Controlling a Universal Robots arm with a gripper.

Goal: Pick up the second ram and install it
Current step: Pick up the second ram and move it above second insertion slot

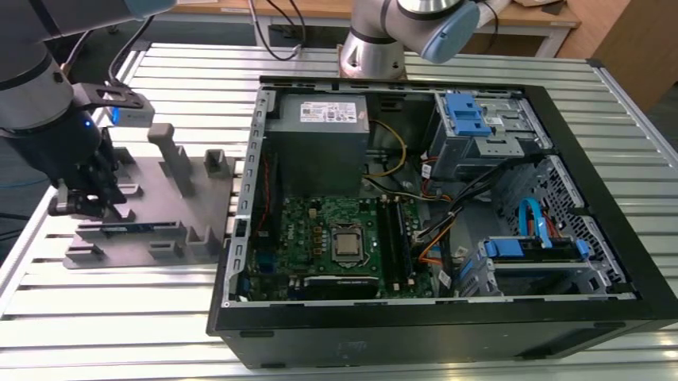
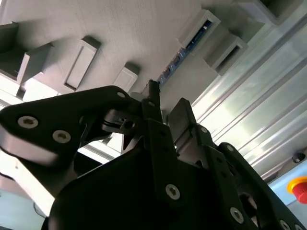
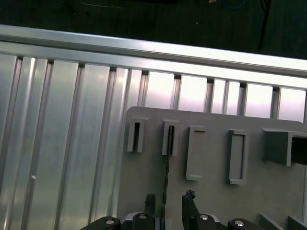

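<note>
The second ram (image 3: pixel 167 163) stands on edge in a slot of the grey fixture tray (image 3: pixel 211 196), seen as a thin dark line in the first wrist view. In the second wrist view its blue edge (image 2: pixel 186 48) shows in the slot beyond the fingertips. My gripper (image 3: pixel 169 203) is open and low over the tray, one finger (image 3: pixel 150 203) on each side of the strip and neither touching it. In the exterior view the gripper (image 1: pixel 87 208) hangs over the tray's end on that view's left, just above the ram (image 1: pixel 127 228).
An open computer case (image 1: pixel 238 238) lies at the exterior view's right of the tray, with the motherboard (image 1: pixel 307 230) and its memory slots (image 1: pixel 398 234) exposed. Cables, drive cages and a power supply (image 1: pixel 317 115) crowd the case. Upright posts (image 1: pixel 170 155) rise from the tray. A second arm's base (image 1: pixel 371 55) stands behind.
</note>
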